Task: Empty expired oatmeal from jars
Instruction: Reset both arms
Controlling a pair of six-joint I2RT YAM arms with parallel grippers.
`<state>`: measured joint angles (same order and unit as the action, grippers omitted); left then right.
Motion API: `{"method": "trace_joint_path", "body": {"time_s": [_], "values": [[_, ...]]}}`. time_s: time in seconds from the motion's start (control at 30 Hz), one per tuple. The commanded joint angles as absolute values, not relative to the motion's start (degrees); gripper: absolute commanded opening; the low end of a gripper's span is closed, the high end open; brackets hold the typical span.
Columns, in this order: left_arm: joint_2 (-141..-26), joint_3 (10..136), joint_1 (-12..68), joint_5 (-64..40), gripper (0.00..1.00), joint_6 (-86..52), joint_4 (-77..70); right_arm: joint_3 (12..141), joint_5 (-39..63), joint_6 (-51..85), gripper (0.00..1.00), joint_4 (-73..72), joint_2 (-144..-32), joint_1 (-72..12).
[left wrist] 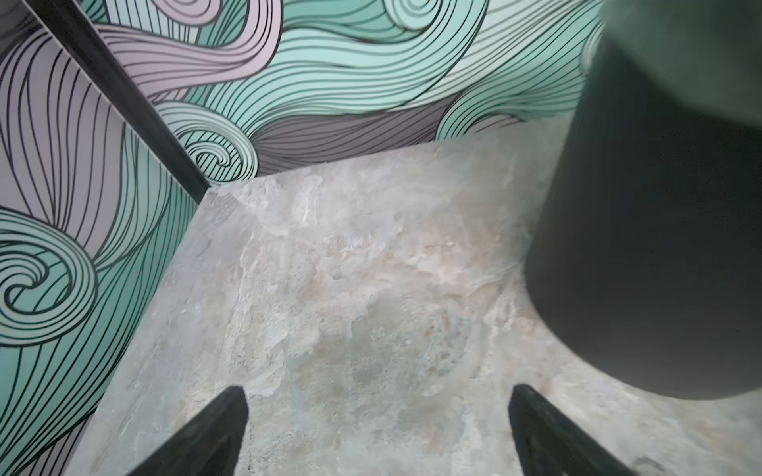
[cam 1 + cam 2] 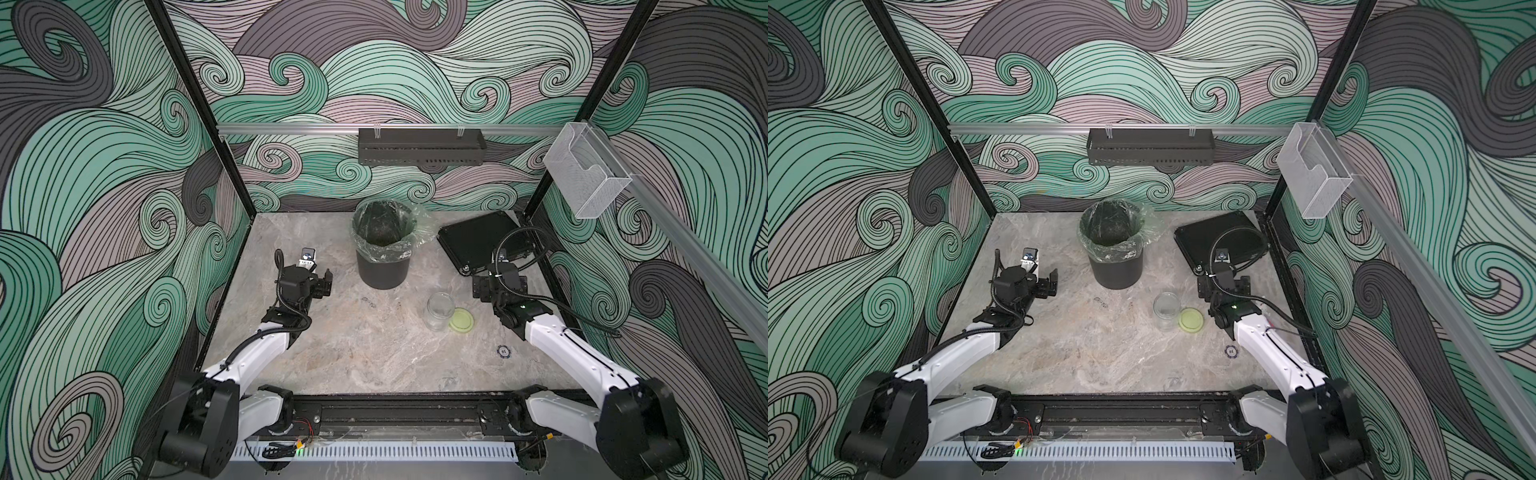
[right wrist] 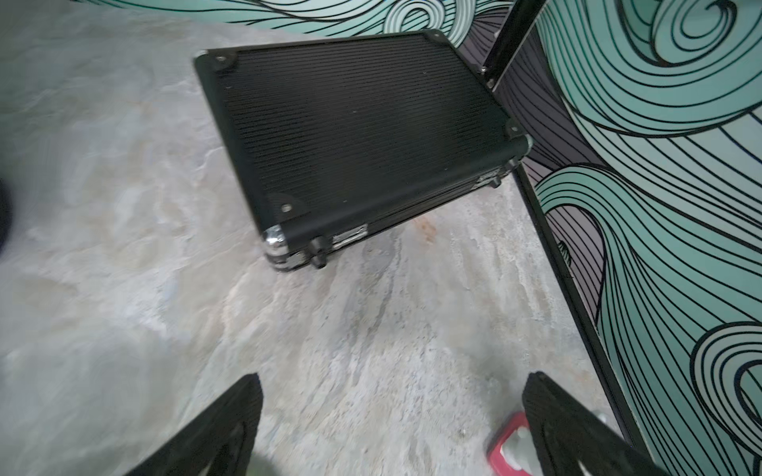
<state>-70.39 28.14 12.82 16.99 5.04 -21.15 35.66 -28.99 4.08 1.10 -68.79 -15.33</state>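
Here we have the jar (image 2: pixel 439 311) standing upright on the tabletop (image 2: pixel 353 353), in its right half, roughly midway between the near and far edges, with its mouth open. We can see the stone pattern straight through the glass. The yellow-green lid (image 2: pixel 461 321) lies flat just beside it, on the side toward the right edge. Whether the two touch, we cannot tell.

Over by the middle of the far edge stands the black bin (image 2: pixel 382 266), lined with a clear bag (image 2: pixel 419 226) and well apart from the jar. What lies in its dark inside we cannot make out.

Now the arms. The left fingers (image 1: pixel 214 432) are spread wide with only bare tabletop between them. They hang over the left half, with the bin's black wall close by on the side away from the left edge.

The right fingers (image 3: pixel 231 420) are also spread wide and grip nothing. They hover near the right edge, between the jar and the black case (image 3: pixel 358 127), which lies flat in the far right corner.
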Motion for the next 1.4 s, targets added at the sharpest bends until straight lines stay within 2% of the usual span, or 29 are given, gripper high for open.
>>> {"method": "trace_joint_path", "body": {"time_s": [0.0, 0.13, 0.27, 0.4, 0.53, 0.63, 0.67, 0.73, 0.8, 0.87, 0.9, 1.37], "values": [[-73.3, 26.7, 11.9, 24.3, 0.99, 6.4, -30.3, 32.0, -30.6, 2.8, 0.99, -15.4, -70.4, -13.4], [-71.4, 23.1, 9.1, 24.6, 0.99, 2.6, -31.8, 28.9, -27.1, 4.4, 0.99, -18.8, -71.5, -10.2], [-74.9, 19.1, 5.3, 22.9, 0.98, 0.6, -42.6, 22.1, -24.9, 3.3, 0.99, -32.5, -73.0, -8.8], [-80.9, 19.9, 2.9, 19.2, 0.99, -0.9, -46.9, 20.6, -21.4, 0.6, 0.99, -41.1, -76.1, -8.4], [-89.6, 19.1, 2.7, 14.0, 0.99, 2.4, -57.6, 19.4, -19.6, -2.5, 0.99, -51.3, -81.7, -7.2], [-87.0, 22.9, 1.4, 12.2, 0.99, 0.7, -45.3, 17.4, -16.7, -3.3, 0.99, -64.6, -90.7, -6.3], [-86.5, 24.7, 0.2, 9.4, 0.99, -0.2, -41.9, 17.1, -16.7, -3.5, 0.99, -65.3, -90.6, -6.5], [-87.7, 24.2, 0.0, 8.8, 0.99, 0.7, -44.3, 17.6, -16.1, -2.1, 0.99, -59.1, -87.7, -6.0], [-86.6, 24.6, 0.0, 8.2, 0.98, 0.2, -41.9, 17.7, -14.9, -0.9, 0.99, -62.8, -90.2, -4.3], [-88.1, 25.8, -0.5, 10.1, 0.99, -0.7, -41.4, 21.6, -12.9, -0.6, 0.99, -52.9, -88.8, -3.6], [-88.0, 27.1, -1.9, 8.3, 0.99, -2.1, -38.7, 22.1, -12.5, -0.5, 0.99, -52.3, -89.0, -3.6], [-87.5, 27.3, -2.6, 6.6, 0.99, -2.7, -38.0, 22.0, -11.9, -1.0, 0.99, -53.6, -89.7, -3.7]]}}
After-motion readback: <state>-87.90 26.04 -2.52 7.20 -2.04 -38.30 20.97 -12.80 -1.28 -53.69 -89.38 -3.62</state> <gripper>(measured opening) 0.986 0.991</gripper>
